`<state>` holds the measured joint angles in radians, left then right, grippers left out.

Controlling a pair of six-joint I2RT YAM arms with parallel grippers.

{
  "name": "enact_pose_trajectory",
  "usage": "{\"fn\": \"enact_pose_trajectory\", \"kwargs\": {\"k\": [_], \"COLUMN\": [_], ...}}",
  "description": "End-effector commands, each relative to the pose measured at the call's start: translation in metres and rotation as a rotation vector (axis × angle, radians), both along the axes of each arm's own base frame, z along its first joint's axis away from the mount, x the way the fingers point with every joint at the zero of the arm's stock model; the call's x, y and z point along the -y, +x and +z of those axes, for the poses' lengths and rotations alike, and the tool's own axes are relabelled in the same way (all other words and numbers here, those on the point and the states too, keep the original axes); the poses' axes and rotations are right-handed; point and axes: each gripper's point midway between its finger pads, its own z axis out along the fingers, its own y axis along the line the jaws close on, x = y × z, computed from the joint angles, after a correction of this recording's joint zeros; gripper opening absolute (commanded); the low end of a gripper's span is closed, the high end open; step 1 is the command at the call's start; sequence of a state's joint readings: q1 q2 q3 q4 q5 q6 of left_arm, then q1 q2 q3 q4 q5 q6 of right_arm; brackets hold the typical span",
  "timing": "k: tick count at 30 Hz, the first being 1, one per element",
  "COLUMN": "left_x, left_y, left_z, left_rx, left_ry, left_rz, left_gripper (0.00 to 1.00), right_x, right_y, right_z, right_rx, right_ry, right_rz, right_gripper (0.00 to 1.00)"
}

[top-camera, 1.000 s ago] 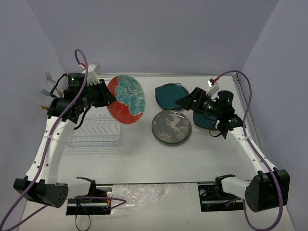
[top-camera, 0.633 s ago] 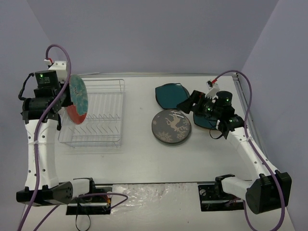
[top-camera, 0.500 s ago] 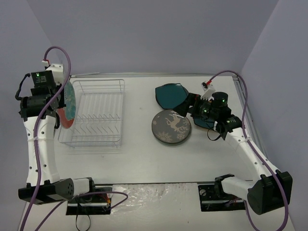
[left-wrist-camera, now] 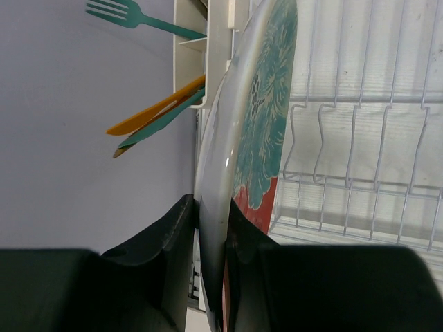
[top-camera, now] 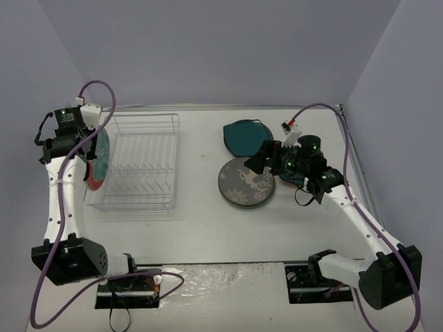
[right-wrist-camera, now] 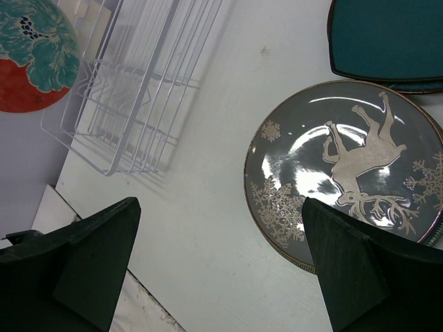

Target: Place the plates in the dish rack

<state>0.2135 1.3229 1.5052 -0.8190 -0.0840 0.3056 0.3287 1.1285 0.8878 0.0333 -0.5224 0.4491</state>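
My left gripper (top-camera: 88,153) is shut on the rim of the red plate with teal flowers (top-camera: 100,160), holding it upright and edge-on over the left end of the white wire dish rack (top-camera: 142,166). In the left wrist view my left gripper (left-wrist-camera: 211,218) pinches the plate (left-wrist-camera: 266,117) beside the rack prongs (left-wrist-camera: 360,145). My right gripper (top-camera: 266,158) is open and empty above the grey-brown reindeer plate (top-camera: 246,182). In the right wrist view my right gripper (right-wrist-camera: 220,202) hovers left of that plate (right-wrist-camera: 346,166). A dark teal plate (top-camera: 243,137) lies behind it.
A white cutlery cup (left-wrist-camera: 208,41) on the rack's left side holds a teal fork (left-wrist-camera: 138,17) and an orange utensil (left-wrist-camera: 156,114). A second dark teal plate (top-camera: 299,176) lies partly under the right arm. Grey walls close in on the left, back and right.
My left arm has swung the red plate from the rack's right side to its left end and turned it edge-on. My right gripper has barely moved.
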Motion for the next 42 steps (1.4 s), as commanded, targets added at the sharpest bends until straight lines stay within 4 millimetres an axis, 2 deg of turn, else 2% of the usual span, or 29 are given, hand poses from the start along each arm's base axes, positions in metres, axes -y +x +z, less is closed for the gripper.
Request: {"fn": "enact_pose_trajectory", "kwargs": {"k": [1, 7, 14, 18, 20, 22, 24, 27, 33, 39, 42], "left_x": [-0.019, -0.023, -0.019, -0.020, -0.023, -0.025, -0.026, -0.028, -0.030, -0.018, 0.000], "left_y": [0.036, 0.040, 0.038, 0.035, 0.033, 0.031, 0.029, 0.027, 0.021, 0.016, 0.010], "left_z": [0.056, 0.033, -0.007, -0.021, -0.022, -0.023, -0.023, -0.024, -0.019, 0.014, 0.031], "left_rx": [0.253, 0.232, 0.186, 0.169, 0.170, 0.169, 0.172, 0.172, 0.180, 0.270, 0.334], "left_ry": [0.082, 0.074, 0.024, 0.018, 0.027, 0.034, 0.037, 0.042, 0.032, -0.082, -0.206], "left_rz": [0.006, 0.017, 0.029, 0.045, 0.060, 0.072, 0.083, 0.104, 0.150, 0.216, 0.252], "left_gripper": [0.00, 0.00, 0.00, 0.00, 0.06, 0.20, 0.42, 0.58, 0.76, 0.96, 0.97], "right_x": [-0.001, 0.000, 0.002, 0.007, 0.010, 0.015, 0.020, 0.029, 0.051, 0.071, 0.075], "right_y": [0.000, -0.004, -0.007, -0.007, -0.007, -0.007, -0.006, -0.004, 0.001, 0.002, 0.002], "right_z": [0.018, 0.016, 0.005, -0.004, -0.009, -0.015, -0.021, -0.031, -0.058, -0.094, -0.112], "right_rx": [0.085, 0.085, 0.056, 0.026, 0.014, -0.003, -0.030, -0.065, -0.141, -0.241, -0.286], "right_ry": [0.012, 0.013, 0.006, 0.004, 0.003, -0.001, 0.003, 0.002, -0.023, -0.070, -0.097], "right_rz": [0.012, 0.017, 0.009, -0.016, -0.026, -0.051, -0.085, -0.138, -0.265, -0.403, -0.434], "right_gripper": [1.00, 1.00, 1.00, 1.00, 1.00, 1.00, 1.00, 1.00, 1.00, 0.96, 0.93]}}
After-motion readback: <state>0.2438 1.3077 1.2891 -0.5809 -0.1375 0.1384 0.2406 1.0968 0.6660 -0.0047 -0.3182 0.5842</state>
